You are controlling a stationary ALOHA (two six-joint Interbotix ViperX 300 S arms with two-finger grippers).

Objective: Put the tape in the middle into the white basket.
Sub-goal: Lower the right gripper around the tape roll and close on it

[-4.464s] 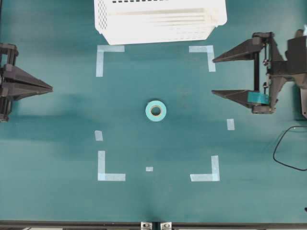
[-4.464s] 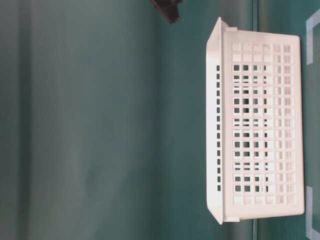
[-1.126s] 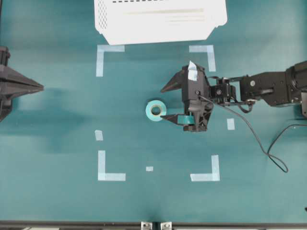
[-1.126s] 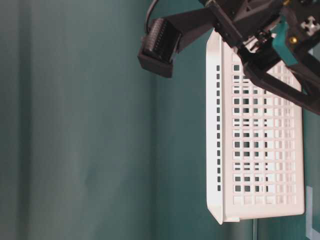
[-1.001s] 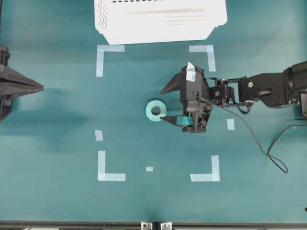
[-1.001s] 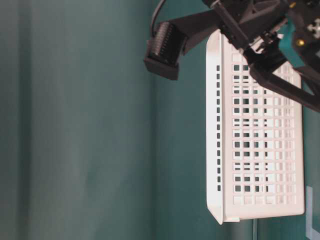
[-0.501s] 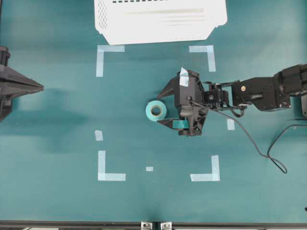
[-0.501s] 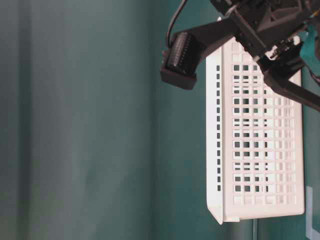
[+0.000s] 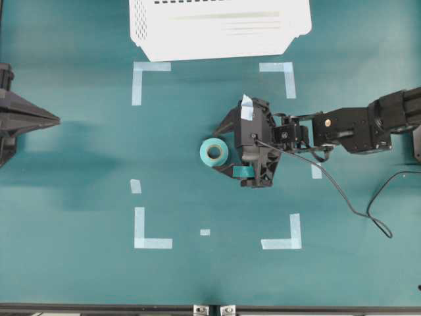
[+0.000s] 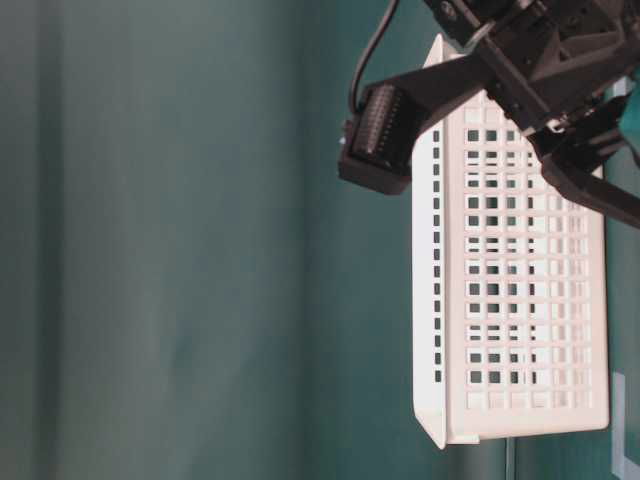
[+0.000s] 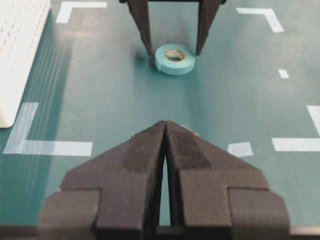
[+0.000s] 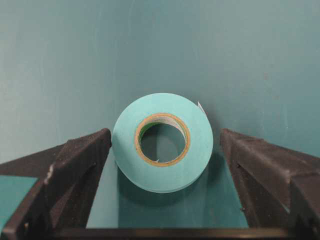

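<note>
Lying flat in the middle of the green table (image 9: pixel 85 276), the tape (image 9: pixel 213 152) shows from overhead as a small teal ring inside the square of pale tape corner marks (image 9: pixel 146 78). The right gripper (image 9: pixel 220 149) reaches in from the right, its two black fingers (image 9: pixel 223 125) spread wide on either side of the roll's right half, not touching it. The white basket (image 9: pixel 217 29) stands at the top edge, well apart from the roll. The left gripper (image 9: pixel 56 120) waits at the left edge, its jaws pressed together into a point.

From table level, the white basket (image 10: pixel 515 255) fills the right side, its slotted wall facing the camera; the black right arm (image 10: pixel 500 70) crosses in front of its upper part. The tape cannot be seen here.

The left wrist camera looks past the closed left gripper (image 11: pixel 165 131) to the tape (image 11: pixel 174 58) farther off, with the right gripper's fingers (image 11: pixel 142 25) standing on both sides of it.

The right wrist camera shows the tape (image 12: pixel 162 141) between the open fingers (image 12: pixel 80 165), the left one just beside the roll, the right one with a clear gap.
</note>
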